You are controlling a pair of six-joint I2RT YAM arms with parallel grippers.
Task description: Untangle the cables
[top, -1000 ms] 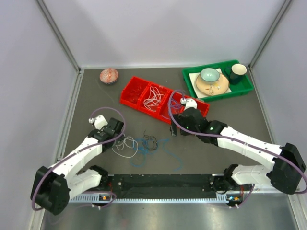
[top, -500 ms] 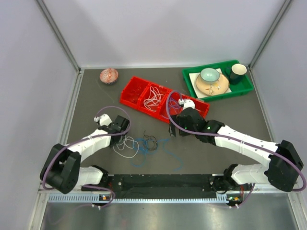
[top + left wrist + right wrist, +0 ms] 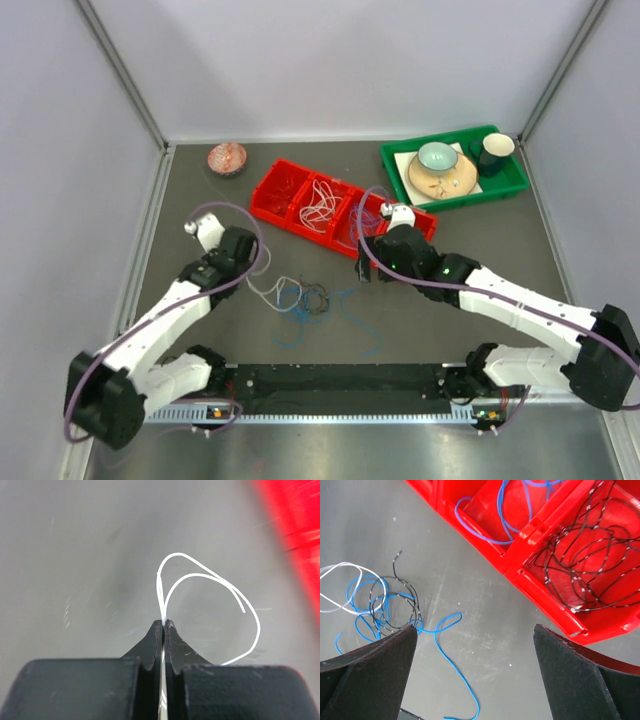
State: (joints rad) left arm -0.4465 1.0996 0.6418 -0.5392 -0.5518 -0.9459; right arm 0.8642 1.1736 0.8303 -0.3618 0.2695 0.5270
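Cables point(image 3: 305, 298) are lying in one loose tangle on the dark worktop point(image 3: 450, 330), between the two arms and in front of the red tray point(image 3: 280, 188). One white cable point(image 3: 176, 554) is running out of it to the left end effector point(image 3: 163, 625), which is clamping down on that strand, jaws pressed together, two white loops arching out above the tips. The right end effector point(image 3: 475, 630) is hanging spread wide over the worktop beside the tray, gripping nothing.

The right wrist view is showing the tangle up close point(image 3: 382, 605): one black loop, one white strand, and blue strands I can't count. It is also showing two tray compartments, one holding blue cables point(image 3: 504, 515), one holding black-and-white striped cables point(image 3: 580, 560). From the top view the right arm is covering that end, so I'm only making out the white cables point(image 3: 320, 205) in a middle compartment and the blue ones beside them. The left wrist view is giving only the pinched strand and a blurred red edge.

Further back one green tray point(image 3: 470, 196) is carrying one plate point(image 3: 450, 182), one teal bowl point(image 3: 437, 156) and one dark cup point(image 3: 494, 150). One pinkish round object point(image 3: 227, 158) is sitting near the back left corner.
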